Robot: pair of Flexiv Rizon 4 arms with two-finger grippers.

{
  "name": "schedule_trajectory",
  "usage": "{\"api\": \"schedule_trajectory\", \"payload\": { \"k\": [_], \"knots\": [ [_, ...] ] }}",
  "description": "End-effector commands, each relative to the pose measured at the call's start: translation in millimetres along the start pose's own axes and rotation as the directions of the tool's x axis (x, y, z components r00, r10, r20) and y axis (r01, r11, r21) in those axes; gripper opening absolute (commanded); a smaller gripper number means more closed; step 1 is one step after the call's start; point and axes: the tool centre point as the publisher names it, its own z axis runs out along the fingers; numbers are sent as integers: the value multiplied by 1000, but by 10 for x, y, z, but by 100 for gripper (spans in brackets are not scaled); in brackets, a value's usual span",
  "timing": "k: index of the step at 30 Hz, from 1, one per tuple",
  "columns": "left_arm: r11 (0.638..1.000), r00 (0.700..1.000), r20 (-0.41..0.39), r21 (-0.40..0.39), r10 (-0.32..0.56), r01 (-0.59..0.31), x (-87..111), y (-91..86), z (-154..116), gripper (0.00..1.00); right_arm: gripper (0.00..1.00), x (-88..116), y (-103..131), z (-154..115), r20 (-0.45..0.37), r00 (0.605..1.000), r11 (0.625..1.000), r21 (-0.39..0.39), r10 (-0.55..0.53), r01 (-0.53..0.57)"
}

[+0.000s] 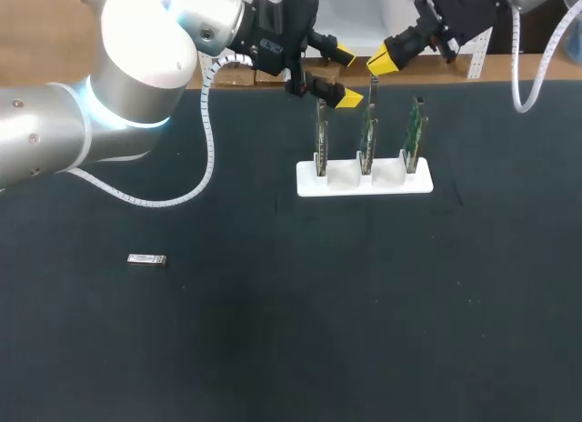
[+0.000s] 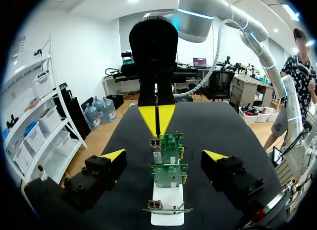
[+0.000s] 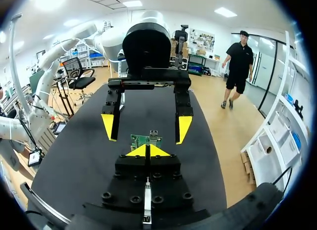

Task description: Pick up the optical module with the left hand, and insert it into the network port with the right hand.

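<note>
The optical module (image 1: 145,259), a small silver bar, lies on the black table at the left, far from both grippers. Three green network cards (image 1: 366,131) stand upright in a white holder (image 1: 364,182) at the back. My left gripper (image 1: 346,75) hangs open above the leftmost card, nothing between its fingers; in the left wrist view the gripper (image 2: 164,154) straddles the row of cards (image 2: 168,173). My right gripper (image 1: 382,63) is shut just above the middle card, facing the left one. The right wrist view shows its closed tips (image 3: 147,150) over a card (image 3: 146,139).
The table's far edge (image 1: 273,84) runs just behind the card holder. The left arm's white cable (image 1: 205,158) loops down toward the mat left of the holder.
</note>
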Motion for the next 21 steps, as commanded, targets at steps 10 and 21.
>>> {"api": "schedule_trajectory", "payload": {
  "k": [10,21],
  "knots": [
    [1000,1000,-9,1,-4,4,-17,10,1,100,0,63,-102,39,-14,1000,1000,-11,10,-10],
    [1000,1000,-9,1,-4,4,-17,10,1,100,0,121,-96,73,-22,999,1000,-12,26,-26]
  ]
}}
